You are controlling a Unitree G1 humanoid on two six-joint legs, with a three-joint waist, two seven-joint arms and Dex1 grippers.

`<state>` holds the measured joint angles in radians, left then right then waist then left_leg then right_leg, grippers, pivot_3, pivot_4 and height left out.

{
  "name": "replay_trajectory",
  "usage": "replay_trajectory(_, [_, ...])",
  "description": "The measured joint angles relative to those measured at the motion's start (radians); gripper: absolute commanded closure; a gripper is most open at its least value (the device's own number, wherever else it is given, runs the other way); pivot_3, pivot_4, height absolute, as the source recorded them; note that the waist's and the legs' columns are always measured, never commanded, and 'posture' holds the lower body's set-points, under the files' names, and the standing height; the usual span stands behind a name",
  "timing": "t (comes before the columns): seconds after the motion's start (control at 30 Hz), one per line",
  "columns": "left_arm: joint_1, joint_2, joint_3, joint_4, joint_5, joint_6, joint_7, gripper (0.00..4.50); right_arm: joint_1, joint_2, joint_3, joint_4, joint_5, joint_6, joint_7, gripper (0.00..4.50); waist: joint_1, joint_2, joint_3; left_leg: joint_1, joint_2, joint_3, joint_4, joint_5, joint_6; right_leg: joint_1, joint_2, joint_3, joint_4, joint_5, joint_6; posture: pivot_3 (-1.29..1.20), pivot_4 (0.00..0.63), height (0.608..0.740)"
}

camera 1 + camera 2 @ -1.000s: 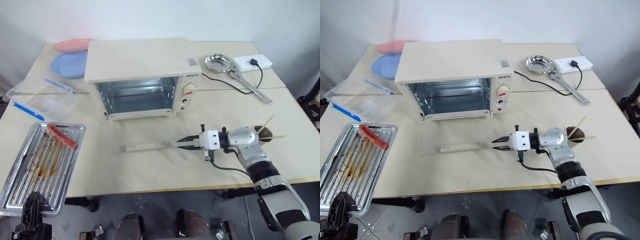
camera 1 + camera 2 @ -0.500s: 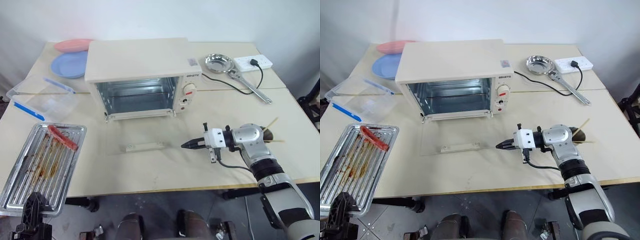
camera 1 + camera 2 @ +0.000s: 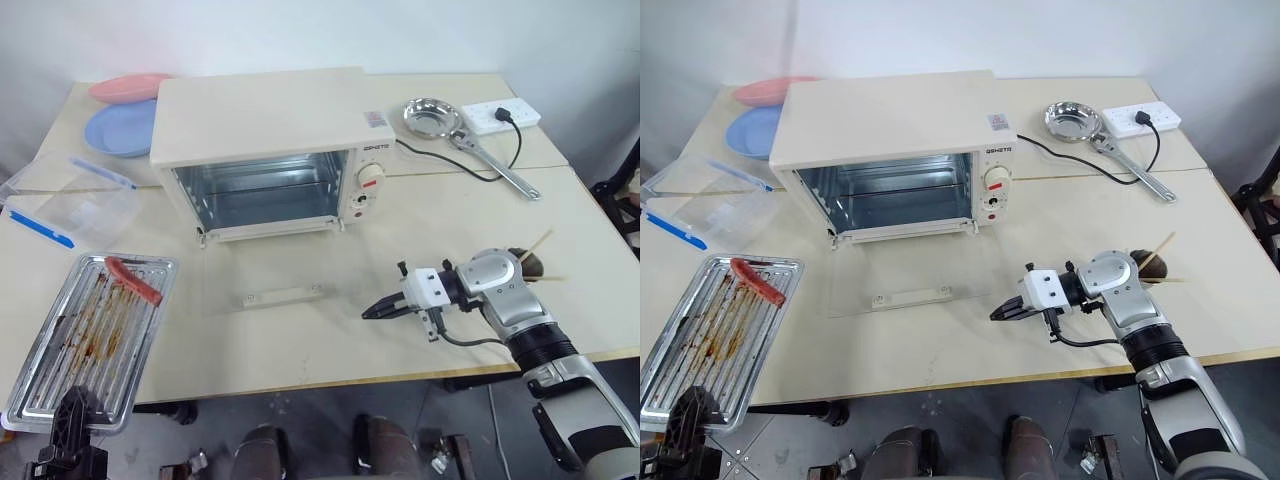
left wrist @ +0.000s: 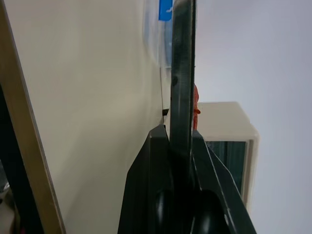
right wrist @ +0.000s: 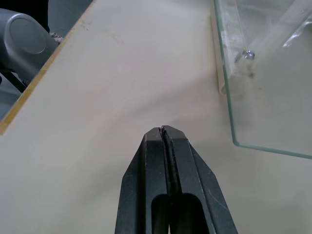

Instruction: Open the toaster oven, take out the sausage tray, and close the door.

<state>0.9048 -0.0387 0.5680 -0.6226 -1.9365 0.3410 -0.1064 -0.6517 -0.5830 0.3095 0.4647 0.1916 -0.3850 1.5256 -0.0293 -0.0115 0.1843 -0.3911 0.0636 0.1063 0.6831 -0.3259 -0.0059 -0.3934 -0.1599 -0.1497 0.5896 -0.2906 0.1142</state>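
Right tool (image 3: 1000, 313) hangs low over the table (image 3: 330, 340), its two black fingers pinched together on nothing, tips aimed toward the door (image 3: 905, 285). Left tool (image 4: 181, 146) sits at the near left corner, clenched on the rim of the sausage tray (image 3: 95, 335), which overhangs the table's front edge with one red sausage (image 3: 132, 281) lying at its far end.

Past the tools, the door lies folded flat on the pale table, its cream bar handle (image 3: 285, 296) beneath the glass. Behind it the toaster oven (image 3: 265, 150) stands open and shiny inside. To its left sit a clear plastic box with blue clips (image 3: 60, 205), a blue plate (image 3: 118, 128) and a pink plate (image 3: 128, 87); to its right a steel pan with a long handle and a white power strip (image 3: 500, 113). A white wall backs the table.

From the right wrist, the door's glass corner (image 5: 253, 112) and a small screw (image 5: 249, 54) show close up; from the left wrist, the tray's rim is seen edge-on between the fingers.

A second ago the right tool's fingers stood slightly apart; now they are closed, and the tool has tipped downward.
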Motion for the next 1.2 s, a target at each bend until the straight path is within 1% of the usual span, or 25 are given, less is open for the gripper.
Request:
replay_trajectory(0.27, [0.0,-0.001,0.001,0.007,0.0,0.006,-0.006,4.5,-0.044,0.042,0.001,0.089,-0.093,-0.034,-0.045,4.49,0.0,0.0,0.0,0.0,0.002,0.002,0.0,0.001,-0.002,-0.001,0.002,0.001,0.001,0.0,0.0,0.0,0.15,0.74])
replay_trajectory(0.43, [0.0,-0.003,0.004,0.01,0.0,0.005,-0.014,4.5,-0.101,0.091,0.001,0.176,-0.162,-0.096,-0.136,4.49,-0.003,0.0,0.0,0.001,0.003,0.007,0.0,0.001,-0.003,-0.001,0.005,0.005,0.002,0.0,0.0,0.0,0.15,0.74])
replay_trajectory(0.57, [0.002,-0.006,0.011,0.012,0.0,0.006,-0.021,4.5,-0.129,0.123,-0.003,0.232,-0.182,-0.114,-0.19,4.49,-0.002,0.0,0.0,0.002,0.005,0.009,0.0,0.001,-0.003,-0.002,0.008,0.009,0.002,0.0,-0.001,0.0,0.15,0.74])
replay_trajectory(0.7, [0.003,-0.007,0.02,0.015,-0.001,0.006,-0.029,4.5,-0.144,0.15,-0.007,0.243,-0.166,-0.1,-0.197,4.49,-0.002,0.0,0.0,0.002,0.005,0.012,0.0,0.001,-0.004,-0.005,0.008,0.013,0.003,0.0,-0.001,0.0,0.15,0.74])
replay_trajectory(0.8, [0.004,-0.007,0.024,0.036,-0.002,0.006,-0.034,4.5,-0.149,0.152,-0.036,0.22,-0.1,-0.051,-0.147,4.49,-0.002,0.0,0.0,0.002,0.005,0.013,0.0,0.0,-0.003,-0.007,0.009,0.015,0.004,0.0,0.0,0.0,0.15,0.74])
replay_trajectory(0.97, [0.005,-0.009,0.041,0.05,-0.003,0.008,-0.041,4.5,-0.171,0.154,-0.061,0.167,-0.03,0.041,-0.105,4.49,-0.002,0.0,0.0,0.002,0.005,0.013,0.0,0.0,-0.003,-0.009,0.009,0.018,0.005,0.0,0.0,0.0,0.15,0.74])
replay_trajectory(1.07, [0.007,-0.005,0.042,0.054,-0.003,0.018,-0.045,4.5,-0.218,0.159,-0.085,0.165,-0.002,0.091,-0.098,4.49,-0.003,0.0,0.0,0.001,0.005,0.014,0.0,0.0,-0.003,-0.014,0.009,0.022,0.008,0.001,0.0,0.0,0.15,0.74])
replay_trajectory(1.2, [0.017,0.032,0.043,0.078,-0.003,0.057,-0.06,4.5,-0.305,0.177,-0.116,0.182,0.003,0.13,-0.126,4.49,-0.003,0.0,0.0,0.001,0.006,0.014,0.0,0.0,-0.003,-0.017,0.009,0.023,0.011,0.0,0.0,0.0,0.15,0.74])
